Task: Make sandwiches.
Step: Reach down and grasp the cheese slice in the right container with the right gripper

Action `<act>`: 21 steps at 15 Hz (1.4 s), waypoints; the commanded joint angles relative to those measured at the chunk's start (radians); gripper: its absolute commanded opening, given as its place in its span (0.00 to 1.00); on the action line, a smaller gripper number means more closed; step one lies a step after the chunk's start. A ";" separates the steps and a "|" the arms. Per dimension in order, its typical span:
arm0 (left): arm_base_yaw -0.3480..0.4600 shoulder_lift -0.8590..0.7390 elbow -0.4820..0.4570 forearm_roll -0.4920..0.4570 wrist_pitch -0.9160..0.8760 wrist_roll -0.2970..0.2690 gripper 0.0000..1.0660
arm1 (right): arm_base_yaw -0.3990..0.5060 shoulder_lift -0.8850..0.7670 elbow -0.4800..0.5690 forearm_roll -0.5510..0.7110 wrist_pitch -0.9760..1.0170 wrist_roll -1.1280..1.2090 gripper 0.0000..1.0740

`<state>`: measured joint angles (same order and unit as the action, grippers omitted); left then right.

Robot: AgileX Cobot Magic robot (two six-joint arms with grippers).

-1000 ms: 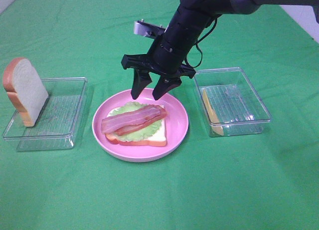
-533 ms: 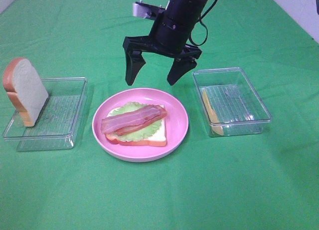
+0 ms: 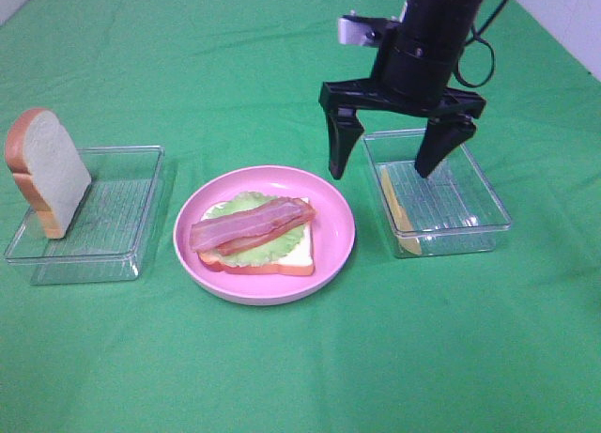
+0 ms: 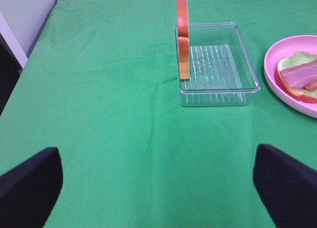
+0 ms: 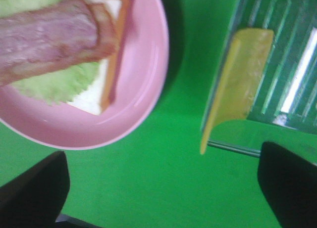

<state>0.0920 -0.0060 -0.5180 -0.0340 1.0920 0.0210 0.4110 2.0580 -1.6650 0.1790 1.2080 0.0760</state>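
Open-faced stack on the plate: bacon strips [image 3: 252, 224] on top, lying lengthwise across a lettuce leaf [image 3: 282, 240], which lies on a white bread slice [image 3: 296, 257] with an orange-brown crust. All three sit on a pink round plate [image 3: 333, 228] near the middle of the green cloth [image 3: 282, 358].

Second bread slice [image 3: 47, 175] stands upright on its edge at the outer end of the left clear container [image 3: 113, 217], well apart from the plate.

Cheese square [image 3: 392, 208] is in the right clear container [image 3: 451, 240], tilted on edge against the wall nearest the plate. The right wrist view shows the same: cheese leaning on that wall, plate just beside the container.

Right gripper [image 3: 379, 174] hangs above the gap between plate and right container, jaws spread wide, holding nothing. One finger is over the plate's rim side, the other over the container.

Left gripper [image 4: 156, 151] shows only in its own wrist view: two dark fingertips [image 4: 29, 183] set far apart, empty, above bare cloth, short of the left container.
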 commanded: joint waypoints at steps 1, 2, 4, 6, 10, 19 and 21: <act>-0.005 -0.014 0.003 0.003 -0.015 -0.004 0.92 | -0.025 -0.014 0.097 0.005 -0.085 0.014 0.92; -0.005 -0.014 0.003 0.002 -0.016 -0.004 0.92 | -0.025 -0.014 0.128 0.023 -0.147 0.014 0.92; -0.005 -0.014 0.003 0.004 -0.015 -0.004 0.92 | -0.025 -0.014 0.136 0.023 -0.224 0.014 0.91; -0.005 -0.014 0.003 0.004 -0.015 -0.004 0.92 | -0.037 -0.011 0.136 0.005 -0.260 0.014 0.91; -0.005 -0.014 0.003 0.004 -0.015 -0.004 0.92 | -0.077 0.035 0.137 0.004 -0.241 0.010 0.89; -0.005 -0.014 0.003 0.004 -0.015 -0.004 0.92 | -0.083 0.066 0.137 0.050 -0.261 -0.025 0.70; -0.005 -0.014 0.003 0.004 -0.015 -0.004 0.92 | -0.083 0.066 0.137 0.046 -0.259 -0.024 0.55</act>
<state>0.0920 -0.0060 -0.5180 -0.0310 1.0920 0.0210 0.3300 2.1250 -1.5320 0.2250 0.9500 0.0650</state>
